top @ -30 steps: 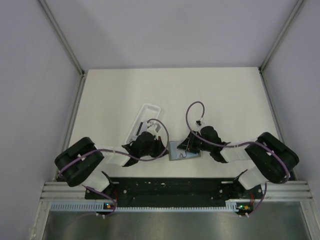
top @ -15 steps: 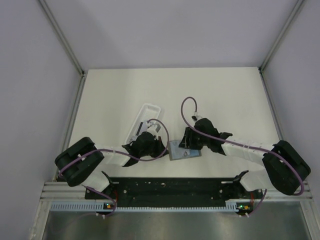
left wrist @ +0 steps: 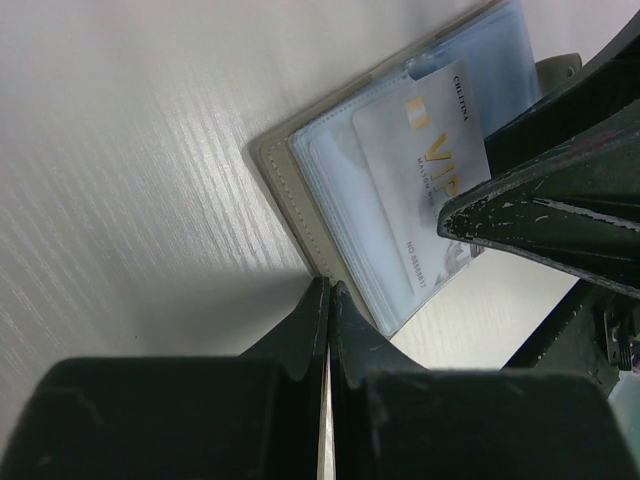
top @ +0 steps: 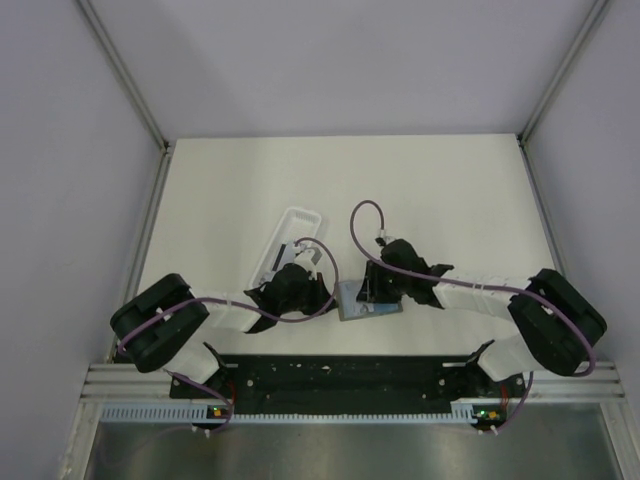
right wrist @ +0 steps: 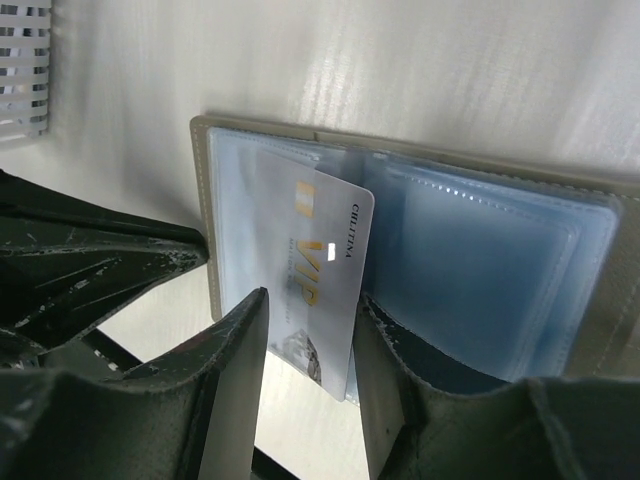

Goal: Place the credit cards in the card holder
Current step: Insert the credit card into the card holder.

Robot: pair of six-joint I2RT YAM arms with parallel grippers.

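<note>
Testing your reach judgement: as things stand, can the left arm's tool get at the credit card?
Probably not: the right tool is part open at the credit card on the card holder, blocking the way, and the left tool is shut.

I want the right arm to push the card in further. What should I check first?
1. Card holder lying open, pockets up: ok.
2. Credit card started into a clear pocket: ok, partly in.
3. Card fully seated: not ok, its lower end sticks out.
4. Right gripper fingers on either side of the card: ok; firm grip: not ok.
5. Left gripper shut, tips at the holder's edge: ok; pinning the holder: cannot tell.
</note>
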